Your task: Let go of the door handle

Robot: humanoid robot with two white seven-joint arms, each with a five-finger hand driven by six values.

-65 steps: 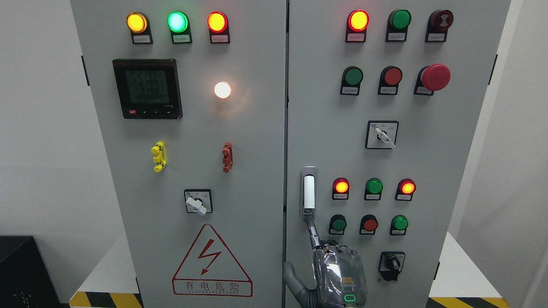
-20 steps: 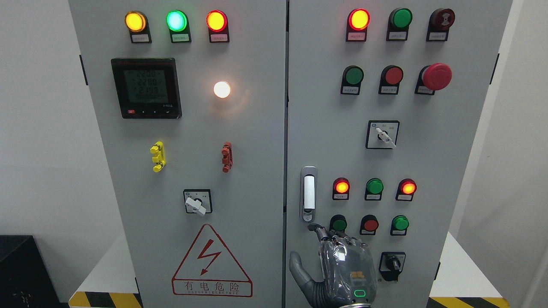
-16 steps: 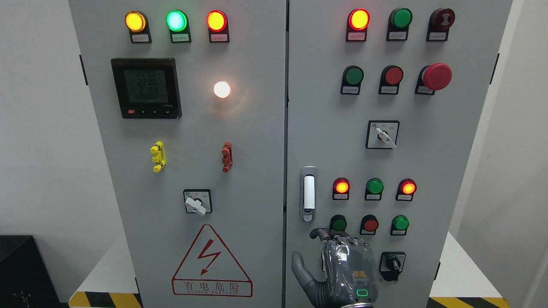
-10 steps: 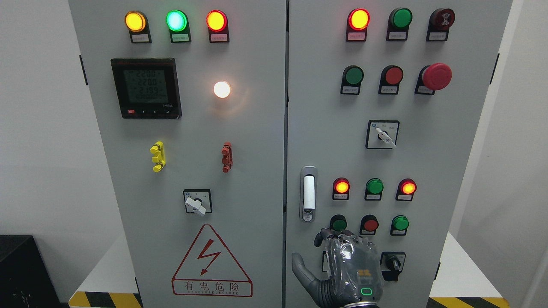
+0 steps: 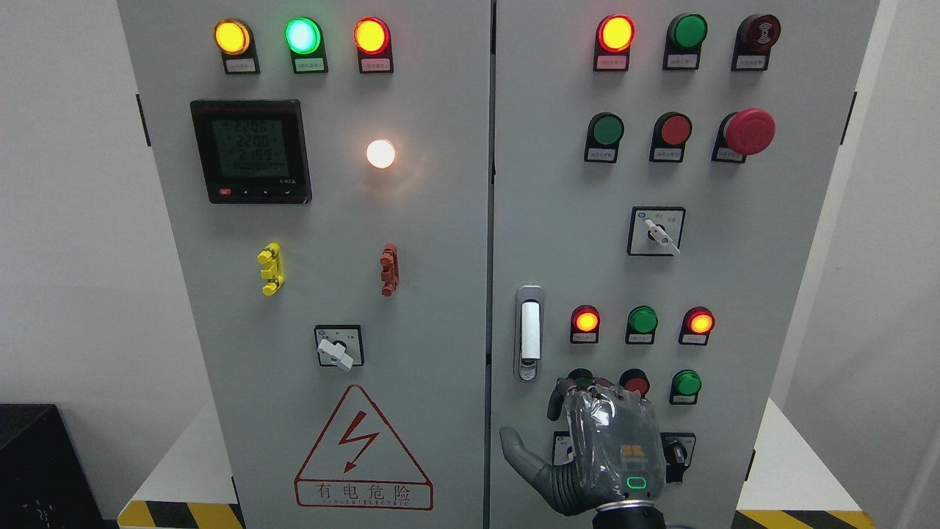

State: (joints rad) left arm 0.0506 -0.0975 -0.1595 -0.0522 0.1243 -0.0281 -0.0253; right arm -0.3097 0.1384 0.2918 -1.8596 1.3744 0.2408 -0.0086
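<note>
The door handle (image 5: 529,334) is a silver upright lever in a recessed plate at the left edge of the grey cabinet's right door (image 5: 558,220). It lies flat in its plate and nothing touches it. My right hand (image 5: 587,413) comes up from the bottom edge, back towards the camera, below and to the right of the handle. Its fingers (image 5: 552,408) are curled in against the palm with the thumb sticking out to the left, and they hold nothing. The knuckles partly cover two round buttons. My left arm is out of sight.
The right door carries lit indicator lamps (image 5: 586,321), push buttons, a red mushroom stop button (image 5: 749,132) and a rotary switch (image 5: 656,231). The left door (image 5: 411,330) has a meter (image 5: 252,150), lamps and a warning triangle (image 5: 363,448). Both doors are closed. A black box (image 5: 37,470) stands lower left.
My right hand's index finger has left the handle's lower end. The hand has risen, shifted to the right and curled its fingers in. The handle has not moved.
</note>
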